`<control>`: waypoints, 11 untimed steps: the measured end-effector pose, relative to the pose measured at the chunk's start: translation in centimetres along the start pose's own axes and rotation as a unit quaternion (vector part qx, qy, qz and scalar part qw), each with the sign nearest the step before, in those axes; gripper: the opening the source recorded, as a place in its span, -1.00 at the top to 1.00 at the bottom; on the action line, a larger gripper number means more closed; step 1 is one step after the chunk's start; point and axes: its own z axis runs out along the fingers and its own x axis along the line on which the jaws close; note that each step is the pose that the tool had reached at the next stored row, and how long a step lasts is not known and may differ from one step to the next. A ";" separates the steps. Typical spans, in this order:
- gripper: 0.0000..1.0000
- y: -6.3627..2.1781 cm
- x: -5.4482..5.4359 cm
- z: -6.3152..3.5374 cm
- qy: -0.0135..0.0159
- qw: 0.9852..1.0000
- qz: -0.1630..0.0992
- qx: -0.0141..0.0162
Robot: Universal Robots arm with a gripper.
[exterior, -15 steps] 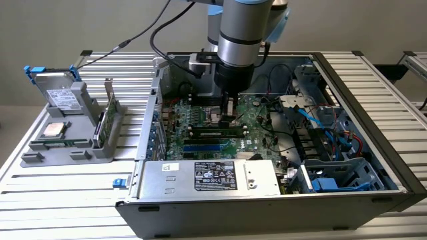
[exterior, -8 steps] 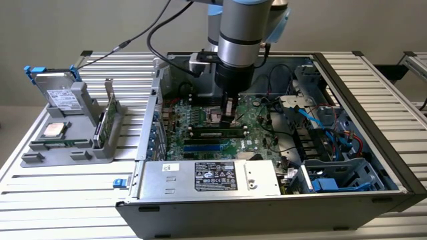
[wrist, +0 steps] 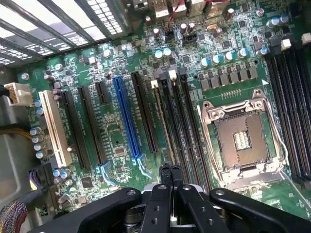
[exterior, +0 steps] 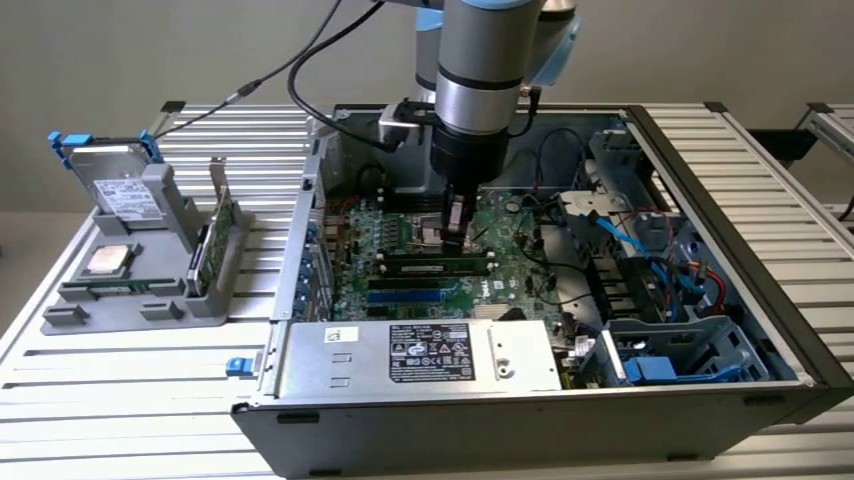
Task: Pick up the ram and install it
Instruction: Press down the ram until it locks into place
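The ram (exterior: 430, 266) is a thin green stick with a small white label. It stands on edge in a black memory slot on the motherboard (exterior: 400, 235) inside the open computer case. My gripper (exterior: 459, 240) hangs straight down over the stick's right part in the exterior view, fingers shut together with nothing between them. Whether the tips touch the stick's top edge I cannot tell. In the wrist view the shut gripper (wrist: 170, 169) sits at one end of the ram's thin top edge (wrist: 162, 121), which runs along a slot beside the CPU socket (wrist: 241, 138).
A grey holder (exterior: 127, 300) on the exterior view's left carries a hard drive (exterior: 114, 185), a CPU chip (exterior: 107, 258) and a green expansion card (exterior: 214, 240). The power supply (exterior: 420, 355) fills the case front. Blue and red cables (exterior: 667, 260) lie on the right. Case walls surround the board.
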 end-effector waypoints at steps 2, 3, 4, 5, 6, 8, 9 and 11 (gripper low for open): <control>0.80 0.00 0.0 0.00 -0.001 1.000 0.012 0.002; 0.80 0.00 0.0 0.00 -0.002 1.000 0.018 0.003; 0.80 0.00 0.0 0.00 -0.002 1.000 0.023 0.004; 0.80 0.00 0.0 0.00 -0.003 1.000 0.029 0.005; 0.80 0.00 0.0 0.00 -0.003 0.999 0.035 0.007; 0.80 0.00 0.0 0.00 -0.004 0.999 0.046 0.009; 0.80 0.00 0.0 0.00 -0.005 0.999 0.052 0.010; 0.80 0.00 0.0 0.00 -0.006 0.998 0.063 0.012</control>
